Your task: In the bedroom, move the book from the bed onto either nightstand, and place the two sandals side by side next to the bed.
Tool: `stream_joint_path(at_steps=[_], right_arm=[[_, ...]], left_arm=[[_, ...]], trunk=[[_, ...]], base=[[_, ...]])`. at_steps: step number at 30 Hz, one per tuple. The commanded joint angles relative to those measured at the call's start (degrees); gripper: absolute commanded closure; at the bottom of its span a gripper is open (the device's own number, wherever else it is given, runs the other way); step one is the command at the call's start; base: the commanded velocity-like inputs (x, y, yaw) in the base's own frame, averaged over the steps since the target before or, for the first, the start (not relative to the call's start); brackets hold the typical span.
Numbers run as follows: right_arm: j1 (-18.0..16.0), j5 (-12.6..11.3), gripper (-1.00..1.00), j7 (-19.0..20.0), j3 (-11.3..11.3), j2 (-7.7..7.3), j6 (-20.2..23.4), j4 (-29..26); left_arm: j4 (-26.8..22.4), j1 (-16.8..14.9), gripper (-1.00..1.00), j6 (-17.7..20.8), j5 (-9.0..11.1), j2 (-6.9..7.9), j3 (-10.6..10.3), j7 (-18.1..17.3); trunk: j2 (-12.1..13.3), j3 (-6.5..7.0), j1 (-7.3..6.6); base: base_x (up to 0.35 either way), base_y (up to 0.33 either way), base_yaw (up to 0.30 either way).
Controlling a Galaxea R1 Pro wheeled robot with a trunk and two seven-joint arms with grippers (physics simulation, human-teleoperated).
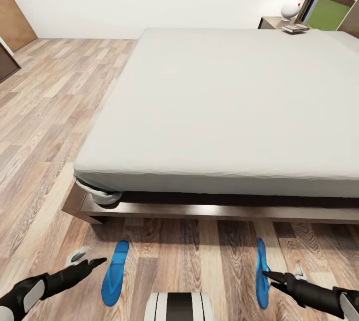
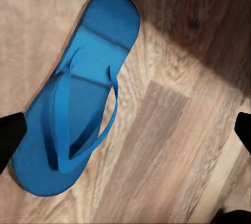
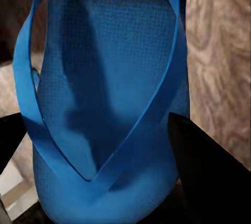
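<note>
From the head view, the bed point(image 1: 224, 106) takes up most of the room ahead, pale mattress bare, its dark frame running across right in front of the robot. Two blue sandals lie on the plank floor point(image 1: 45, 111) near the foot of the bed, well apart from each other: the left sandal point(image 1: 114, 273) lies flat, the right sandal point(image 1: 262, 273) is up on its edge. One nightstand point(image 1: 271, 23) sits at the far corner by the bed's head, carrying a white lamp point(image 1: 290, 9) and what looks like the book point(image 1: 294, 28), though it is too small to be sure. A wooden door point(image 1: 14, 16) shows at the far left. The left end effector point(image 1: 89, 262) hangs just beside the left sandal, fingers spread. The right end effector point(image 1: 269, 276) is at the right sandal.

On to the left wrist view: one sandal point(image 2: 78, 104) flat on the floor, straps up, with one dark fingertip point(image 2: 10, 135) at its edge and the other well off to the far side. The jaws are wide apart, holding nothing.

And the right wrist view: the other sandal point(image 3: 104, 104) is very close up, straps crossing the sole, with a dark finger point(image 3: 204, 172) on either side of it. The jaws bracket it and clamp it.
</note>
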Motion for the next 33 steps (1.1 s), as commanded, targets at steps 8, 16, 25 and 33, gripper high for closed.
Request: stream_joint_path(at_steps=[8, 16, 25, 33], right_arm=[[0.0, 0.1, 1.00, -17.9, 0.2, 0.04, -0.1, -5.9], [0.0, 6.6, 1.00, -36.7, 0.4, 0.24, -5.5, -7.6], [0.0, 11.8, 1.00, -39.4, 0.5, 0.46, -17.9, -6.8], [0.1, 11.7, 1.00, -39.2, 0.4, 0.56, -25.0, -5.0]], left_arm=[[4.4, 0.0, -1.00, -4.5, 0.4, -0.29, 2.8, -3.2], [5.6, 0.0, -1.00, -4.9, 2.0, -0.34, 6.0, -3.8], [6.4, 0.0, -1.00, -5.1, 1.9, -0.48, 6.0, -3.5], [7.9, 0.0, -1.00, -5.5, 1.8, -0.61, 6.0, -3.4]], trunk=[[0.0, -0.04, -0.01], [0.0, -0.04, -0.01], [0.0, -0.04, -0.01], [0.0, -0.04, -0.01]], base=[[0.000, 0.000, 0.000], [0.000, 0.000, 0.000], [0.000, 0.000, 0.000], [0.000, 0.000, 0.000]])
